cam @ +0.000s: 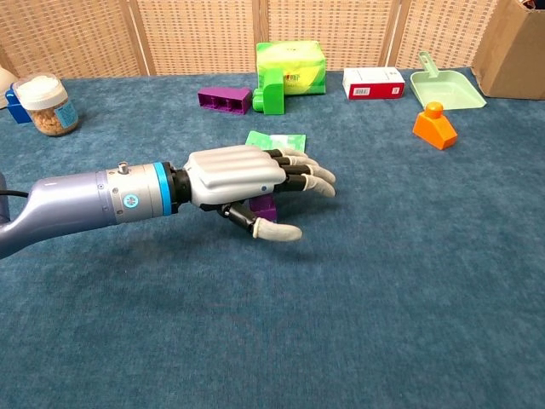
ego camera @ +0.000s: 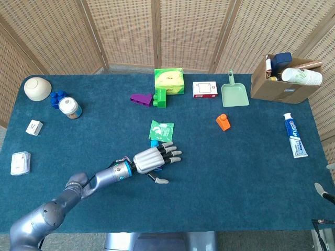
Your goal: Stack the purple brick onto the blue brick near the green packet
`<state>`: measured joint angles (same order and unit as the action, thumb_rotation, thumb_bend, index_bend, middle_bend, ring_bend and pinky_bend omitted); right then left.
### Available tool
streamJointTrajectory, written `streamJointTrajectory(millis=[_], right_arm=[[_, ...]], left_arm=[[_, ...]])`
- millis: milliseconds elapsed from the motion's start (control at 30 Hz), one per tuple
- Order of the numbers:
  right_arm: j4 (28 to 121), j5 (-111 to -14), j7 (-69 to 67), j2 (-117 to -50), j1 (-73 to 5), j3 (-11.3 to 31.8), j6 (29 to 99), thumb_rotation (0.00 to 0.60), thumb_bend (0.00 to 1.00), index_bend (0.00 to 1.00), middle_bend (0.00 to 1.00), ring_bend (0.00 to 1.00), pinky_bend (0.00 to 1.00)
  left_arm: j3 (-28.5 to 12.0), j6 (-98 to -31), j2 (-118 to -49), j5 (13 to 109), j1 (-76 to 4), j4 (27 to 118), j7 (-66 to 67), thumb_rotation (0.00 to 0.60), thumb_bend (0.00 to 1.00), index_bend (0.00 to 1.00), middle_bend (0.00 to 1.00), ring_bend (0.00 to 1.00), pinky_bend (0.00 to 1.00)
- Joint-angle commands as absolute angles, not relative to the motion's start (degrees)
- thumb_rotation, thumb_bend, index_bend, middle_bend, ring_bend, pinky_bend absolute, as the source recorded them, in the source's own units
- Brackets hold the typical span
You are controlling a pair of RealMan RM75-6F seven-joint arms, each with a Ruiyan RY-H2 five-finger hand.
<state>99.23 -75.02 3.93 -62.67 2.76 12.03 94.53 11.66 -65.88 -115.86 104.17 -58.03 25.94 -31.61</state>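
Right then, I had my left hand (cam: 247, 181) flat, fingers spread, over a purple brick (cam: 264, 205) just short of the green packet (ego camera: 160, 129); whether it gripped I couldn't tell.

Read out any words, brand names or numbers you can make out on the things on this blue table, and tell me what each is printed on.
No text reads clearly in either view.
White and blue toothpaste tube: printing, too small to read.
Red and white flat box: label blurred.
Green and yellow box: pattern only, no readable words.
Green packet: markings illegible.
Small white boxes at the left: print too small.
Round blue mark on the left hand's wrist: a sign, not legible.
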Motion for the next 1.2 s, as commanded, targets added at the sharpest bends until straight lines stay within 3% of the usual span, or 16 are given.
streamJointTrajectory(millis=[33,1200], right_arm=[[99.24,-74.97,4.02,-62.71,2.74,12.03,94.5,0.6,0.07,0.43,0.2,0.0,0.03],[99.43,-75.17,3.87,-62.6,2.92,12.07,94.84,0.6,0.07,0.43,0.2,0.0,0.03]], left_arm=[[11.79,-65.95,-115.78,104.19,-57.76,25.93,-31.6,0.0,0.24,0.11,0.0,0.0,0.0],[11.54,-68.72,-115.67,105.26,-58.49,25.52,-27.03,0.0,0.25,0.11,0.0,0.0,0.0]])
